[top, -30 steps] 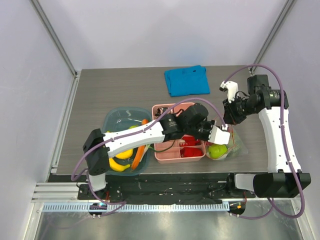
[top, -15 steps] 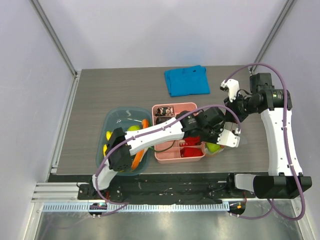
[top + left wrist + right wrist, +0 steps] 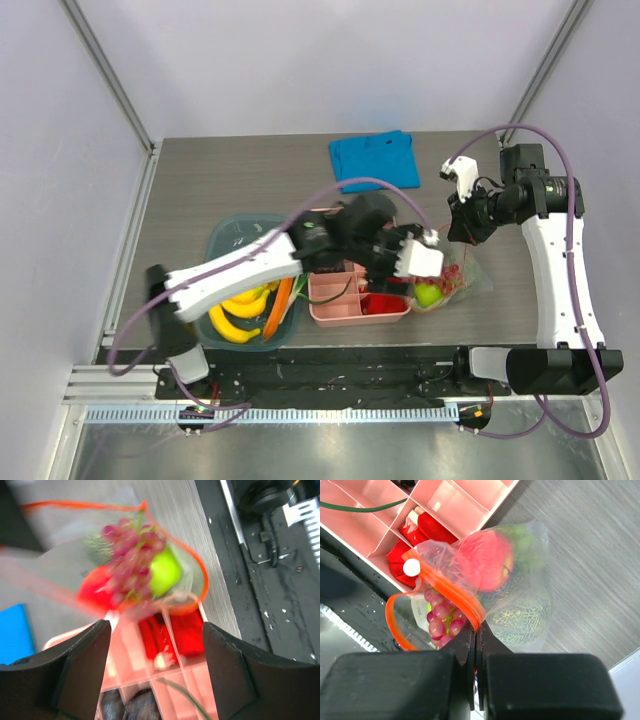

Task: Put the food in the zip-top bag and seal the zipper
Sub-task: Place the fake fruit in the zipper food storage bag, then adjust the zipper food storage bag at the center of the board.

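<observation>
— Looking around, what's the setting?
— Grey wood-grain tabletop (image 3: 220, 190), pale walls (image 3: 330, 60). Right fingers (image 3: 445, 680) are clamped on the zipper (image 3: 452, 592); the bag (image 3: 530, 580) sits just beyond them, grapes (image 3: 440, 622) inside.
— Anything unclear?
— Left fingers (image 3: 80, 675) stand apart; the bag ahead of them is badly blurred.

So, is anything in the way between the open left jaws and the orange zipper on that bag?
Nothing visible does. From the left wrist camera, the left gripper looks straight at the zipper, open in a loop, with nothing between them, though the view is blurred. The right gripper pinches the strip at one spot.
</observation>
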`<state>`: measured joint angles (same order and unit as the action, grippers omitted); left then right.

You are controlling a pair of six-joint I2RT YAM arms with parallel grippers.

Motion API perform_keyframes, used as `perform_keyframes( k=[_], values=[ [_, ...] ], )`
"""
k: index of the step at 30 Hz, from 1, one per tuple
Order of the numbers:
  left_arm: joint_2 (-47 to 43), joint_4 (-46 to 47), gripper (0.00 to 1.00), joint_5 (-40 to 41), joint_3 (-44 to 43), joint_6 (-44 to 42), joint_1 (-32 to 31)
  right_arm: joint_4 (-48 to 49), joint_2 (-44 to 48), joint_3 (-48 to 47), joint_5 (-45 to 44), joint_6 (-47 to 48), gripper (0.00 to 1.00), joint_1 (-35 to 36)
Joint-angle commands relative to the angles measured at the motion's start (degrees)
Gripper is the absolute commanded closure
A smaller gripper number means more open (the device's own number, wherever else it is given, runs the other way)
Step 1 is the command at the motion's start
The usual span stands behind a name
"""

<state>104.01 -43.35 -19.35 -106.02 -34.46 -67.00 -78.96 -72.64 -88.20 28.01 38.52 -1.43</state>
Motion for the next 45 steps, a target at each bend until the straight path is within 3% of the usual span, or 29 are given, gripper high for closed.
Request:
perform_keyframes(
  k=[1,3,8,13,18,22,26,39,42,43,45],
  values=[
    [-13.2,14.76,0.23,-9.37,10.98,4.38,8.97,-7.26,2.41,-4.52,2.84,2.34,0.99,0.29],
    [-15.93,19.6,0.23,-11.05,17.58,5.28,12.49,-7.26,3.2,-5.04,3.02,3.13,0.99,0.29],
    [-18.66,39.02,0.23,-15.26,32.25,-1.83,14.0,-7.35,6.36,-5.14,5.03,7.09,0.99,0.29],
    [-12.87,43.18,0.28,-19.66,29.74,0.62,13.65,-7.26,7.51,-5.22,6.0,8.32,0.99,0.29],
    [-10.32,53.96,0.34,-20.11,31.31,1.32,11.99,-7.26,7.87,-4.87,6.44,9.29,0.99,0.29],
    [-9.17,56.27,0.41,-19.93,31.57,1.84,10.49,-7.26,7.69,-4.7,6.36,9.38,0.99,0.29],
    [-8.12,56.54,0.55,-19.85,30.96,2.03,9.7,-7.26,7.43,-4.26,6.53,9.46,0.99,0.29],
    [-5.83,55.75,0.66,-19.14,32.45,0.18,8.73,-7.26,7.52,-3.29,5.83,9.47,0.99,0.29],
    [-5.74,55.66,0.78,-19.31,31.66,1.84,8.47,-7.26,7.43,-2.5,5.92,9.47,0.99,0.29],
    [-5.74,55.4,0.89,-19.58,31.14,2.28,8.38,-7.18,7.43,-2.33,6.09,9.47,0.99,0.29],
    [-6.01,53.04,1.0,-20.11,29.91,2.81,8.21,-7.17,7.25,-1.71,6.09,9.82,0.99,0.29]
  ],
)
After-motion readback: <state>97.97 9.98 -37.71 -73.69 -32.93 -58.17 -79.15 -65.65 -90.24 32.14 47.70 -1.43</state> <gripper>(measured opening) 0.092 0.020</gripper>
